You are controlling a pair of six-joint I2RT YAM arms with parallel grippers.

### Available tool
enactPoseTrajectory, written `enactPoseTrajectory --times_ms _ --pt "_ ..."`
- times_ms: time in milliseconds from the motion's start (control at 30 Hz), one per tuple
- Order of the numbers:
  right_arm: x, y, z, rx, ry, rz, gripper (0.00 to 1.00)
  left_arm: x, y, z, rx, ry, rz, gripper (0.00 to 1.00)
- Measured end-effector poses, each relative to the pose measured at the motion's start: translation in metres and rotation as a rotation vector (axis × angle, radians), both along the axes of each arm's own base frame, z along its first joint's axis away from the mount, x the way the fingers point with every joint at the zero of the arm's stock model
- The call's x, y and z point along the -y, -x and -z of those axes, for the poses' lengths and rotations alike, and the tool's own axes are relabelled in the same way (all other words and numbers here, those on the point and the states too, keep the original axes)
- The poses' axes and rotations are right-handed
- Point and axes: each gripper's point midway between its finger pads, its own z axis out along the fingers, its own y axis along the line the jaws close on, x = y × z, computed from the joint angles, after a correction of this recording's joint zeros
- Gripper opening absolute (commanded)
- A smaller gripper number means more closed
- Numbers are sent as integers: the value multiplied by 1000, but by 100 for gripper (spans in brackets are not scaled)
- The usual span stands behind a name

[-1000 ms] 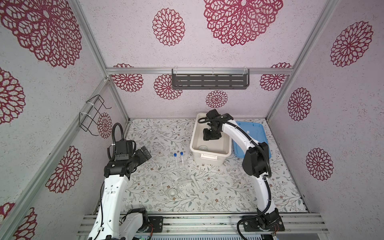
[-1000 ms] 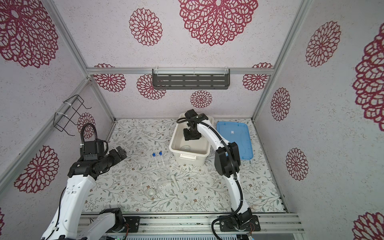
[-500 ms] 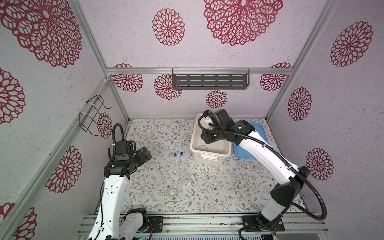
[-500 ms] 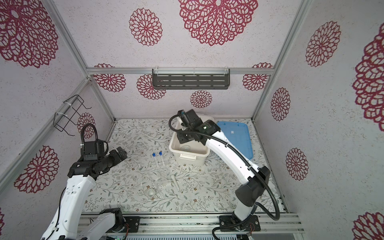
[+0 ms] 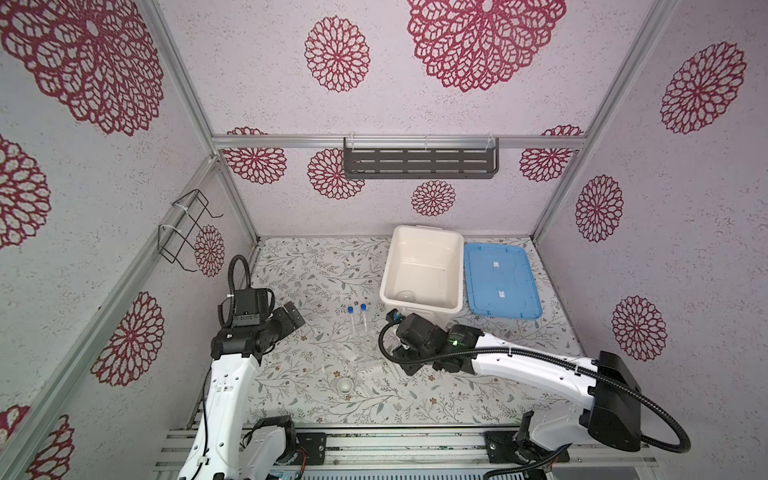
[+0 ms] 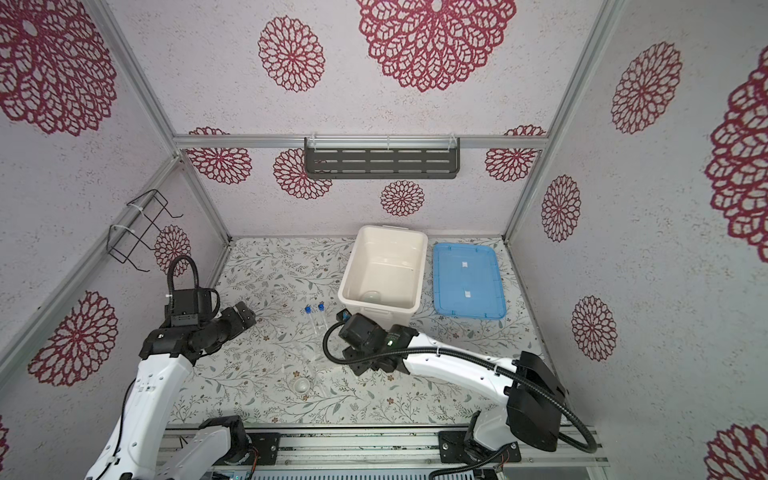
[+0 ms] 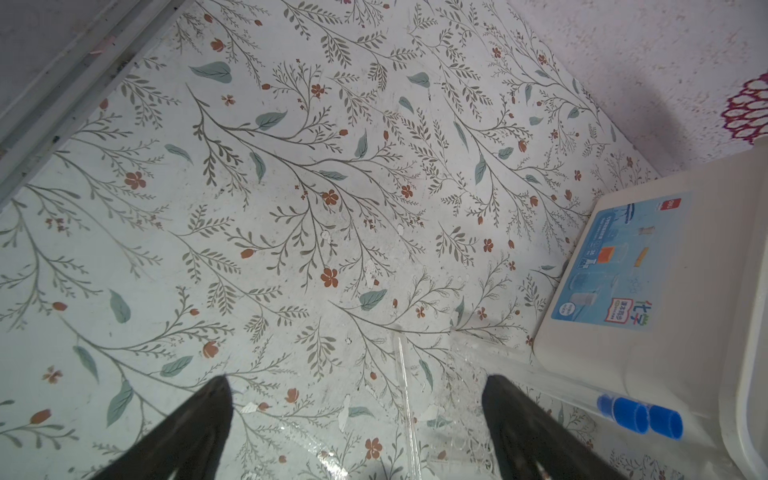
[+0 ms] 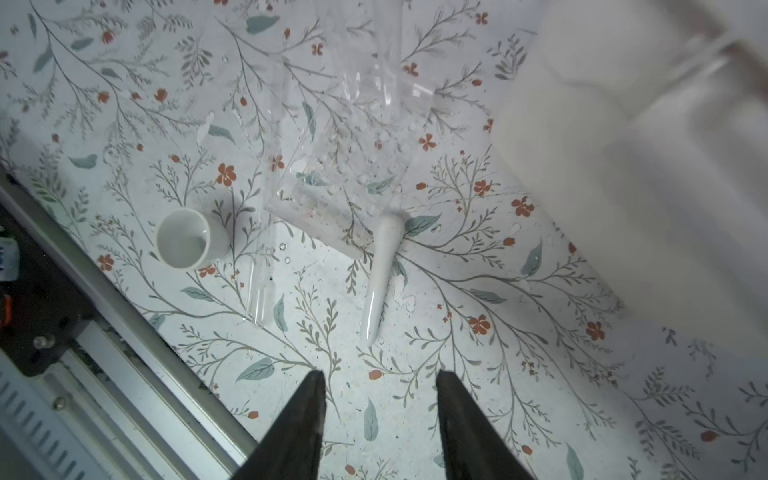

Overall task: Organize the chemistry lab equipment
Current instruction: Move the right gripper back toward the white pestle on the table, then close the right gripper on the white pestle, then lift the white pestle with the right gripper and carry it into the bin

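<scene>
White pestle lies on counter just ahead of right hand, jaws apart, empty. Likely next: descend, close on it. Left hand wide open, empty.

Floral counter has got a white tub, blue lid, two capped tubes, clear stand, pestle, small dish.

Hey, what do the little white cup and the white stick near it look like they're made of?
The little white cup looks like glazed ceramic: opaque, smooth, slightly shiny rim, though plastic is possible. The white stick seems the same glossy ceramic, with a bright sheen at its narrow end.
</scene>
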Motion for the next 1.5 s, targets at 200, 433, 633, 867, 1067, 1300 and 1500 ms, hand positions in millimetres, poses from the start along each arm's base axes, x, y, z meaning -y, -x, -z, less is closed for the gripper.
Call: enactPoseTrajectory --times_ms 200,433,633,867,1067,1300,1500 --pt "-5 0 35 16 48 -5 54 0 0 0 -2 -2 4 97" --pt "0 -6 79 16 119 16 55 5 6 10 -22 18 18 97" --pt "-5 -15 94 -6 109 29 50 5 11 10 -8 16 18 97" --pt "-9 -31 103 -45 73 43 44 5 15 12 -4 14 20 97" --pt "-18 -39 109 -65 71 47 25 5 17 10 10 11 20 97" --pt "-18 -39 109 -71 60 47 16 6 17 11 9 11 20 97" --pt "0 -29 109 -86 57 74 10 4 18 12 7 6 16 97"
